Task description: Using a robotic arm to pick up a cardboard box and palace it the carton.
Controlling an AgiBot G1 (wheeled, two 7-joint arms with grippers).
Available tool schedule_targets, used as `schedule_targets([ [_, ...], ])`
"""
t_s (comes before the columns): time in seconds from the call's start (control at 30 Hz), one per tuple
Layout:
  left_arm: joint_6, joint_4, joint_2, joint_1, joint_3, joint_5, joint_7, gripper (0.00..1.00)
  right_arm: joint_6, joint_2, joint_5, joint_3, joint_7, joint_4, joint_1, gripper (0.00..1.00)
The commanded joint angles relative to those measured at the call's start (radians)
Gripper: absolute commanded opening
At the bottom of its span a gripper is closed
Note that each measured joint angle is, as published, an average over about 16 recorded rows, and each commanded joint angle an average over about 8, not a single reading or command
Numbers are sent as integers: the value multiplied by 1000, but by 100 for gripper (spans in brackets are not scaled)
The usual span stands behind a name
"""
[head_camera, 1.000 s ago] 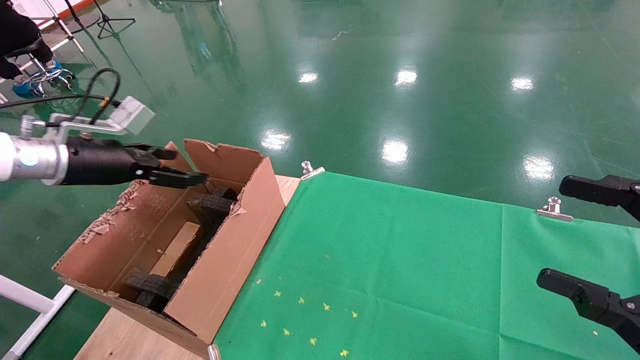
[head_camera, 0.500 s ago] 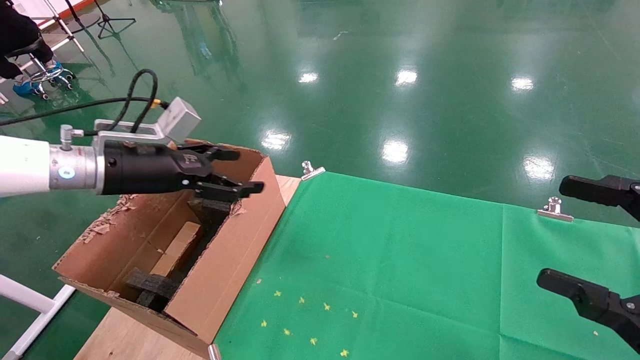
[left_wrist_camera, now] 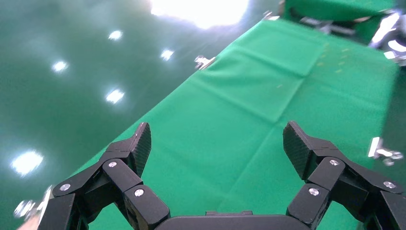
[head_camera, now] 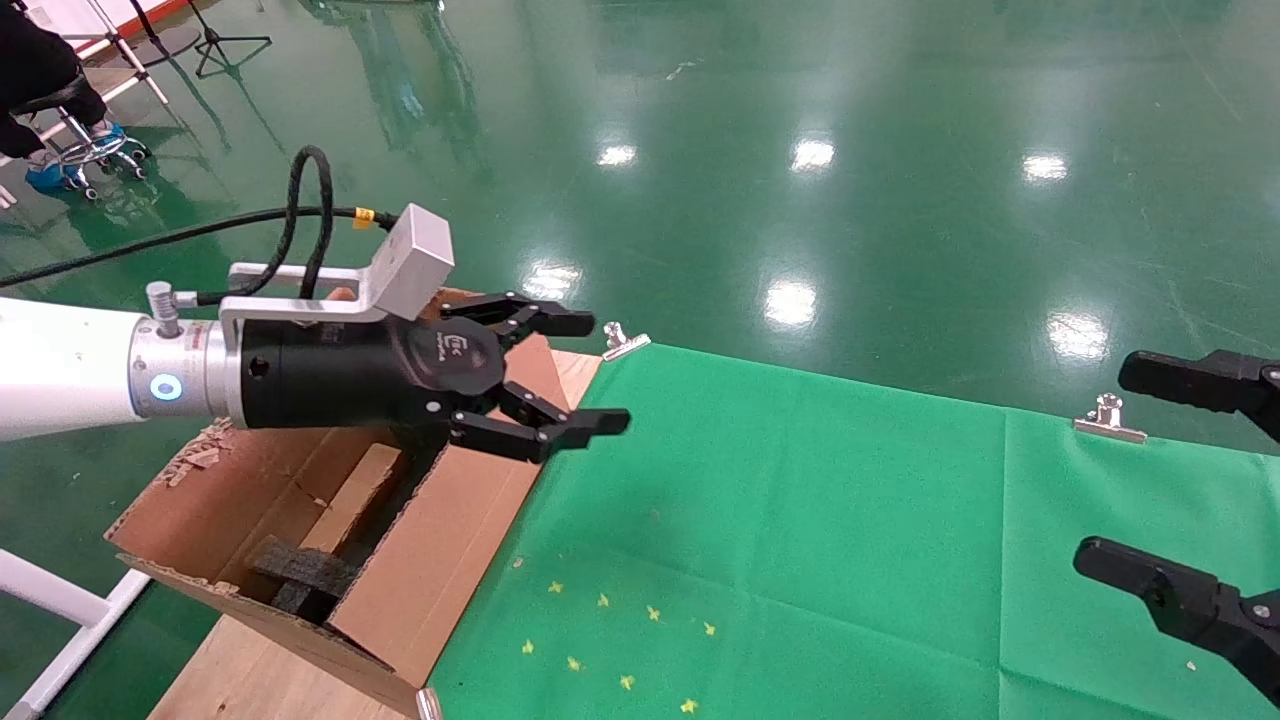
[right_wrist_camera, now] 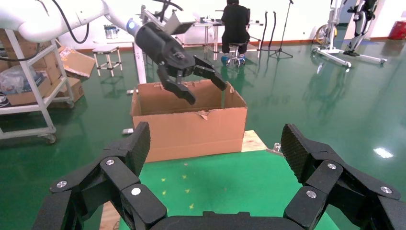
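The carton (head_camera: 440, 540) stands open at the table's left end, with ragged flaps and black foam blocks (head_camera: 300, 570) inside. The small cardboard box (head_camera: 355, 490) lies inside it between the foam blocks. My left gripper (head_camera: 590, 372), on the white robotic arm (head_camera: 60, 365), is open and empty. It hovers above the carton's right wall, pointing toward the green cloth. The left wrist view shows its open fingers (left_wrist_camera: 218, 139) over bare cloth. My right gripper (head_camera: 1102, 465) is open and empty at the table's right edge. The right wrist view (right_wrist_camera: 215, 139) shows the carton (right_wrist_camera: 191, 129) and the left gripper (right_wrist_camera: 201, 84) above it.
A green cloth (head_camera: 800, 520) covers the wooden table (head_camera: 250, 680), held by metal clips (head_camera: 622, 340) (head_camera: 1108, 420) on the far edge. Small yellow marks (head_camera: 620, 640) dot the cloth near the carton. A white rail (head_camera: 60, 610) runs at lower left. A seated person (head_camera: 40, 70) is at far left.
My left gripper has moved right, from over the carton's far end to above its right wall near the cloth. The right arm has not moved.
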Motion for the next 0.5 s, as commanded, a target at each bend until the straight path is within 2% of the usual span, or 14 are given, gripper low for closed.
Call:
schedule_targets([
  [0.03, 9, -22, 3, 19, -12, -32, 14, 100, 0, 0, 0, 0, 0, 0, 0, 100],
  [0.5, 73, -179, 28, 157, -94, -261, 114, 100, 0, 0, 0, 0, 0, 0, 0, 100],
])
